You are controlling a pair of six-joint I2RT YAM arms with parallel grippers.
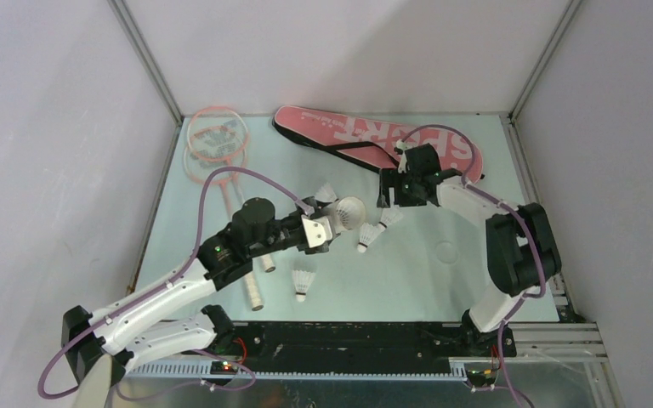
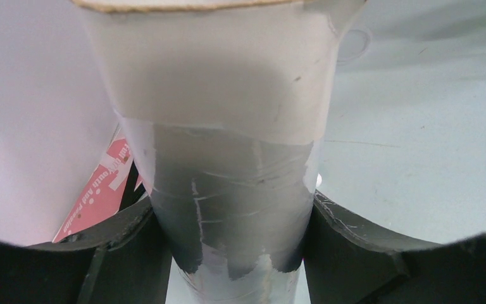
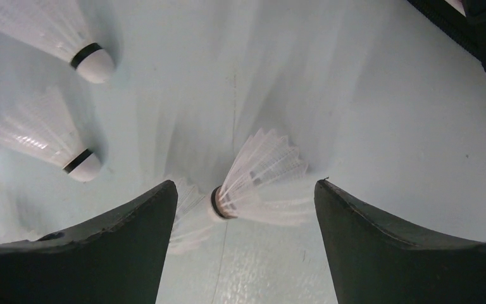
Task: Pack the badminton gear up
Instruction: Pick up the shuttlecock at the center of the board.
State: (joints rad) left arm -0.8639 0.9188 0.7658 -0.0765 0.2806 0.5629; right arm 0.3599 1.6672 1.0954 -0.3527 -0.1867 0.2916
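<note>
Two robot arms reach over a pale table point(image 1: 442, 280). The left hand point(image 2: 231, 266) is clamped on a long white tube point(image 2: 228, 114), its dark fingers point(image 2: 120, 259) pressing the tube's sides. The tube stands roughly upright in the hand, and its open mouth shows in the top view. The right hand point(image 3: 243, 247) is spread wide, with its fingers point(image 3: 405, 253) well apart. It hangs over a white shuttlecock point(image 3: 256, 180) that lies on its side on the table between them and seems to touch neither. In the right wrist view, two more shuttlecocks point(image 3: 50, 136) lie on the table ahead and to the left of that hand. Another shuttlecock point(image 1: 303, 279) lies near the left hand, on the side toward the arm bases. Just beyond the right hand lies a pink racket bag point(image 1: 349, 129) lettered "SPORT". Two pink-framed rackets point(image 1: 212, 140) lie together beyond and left of the left hand.
</note>
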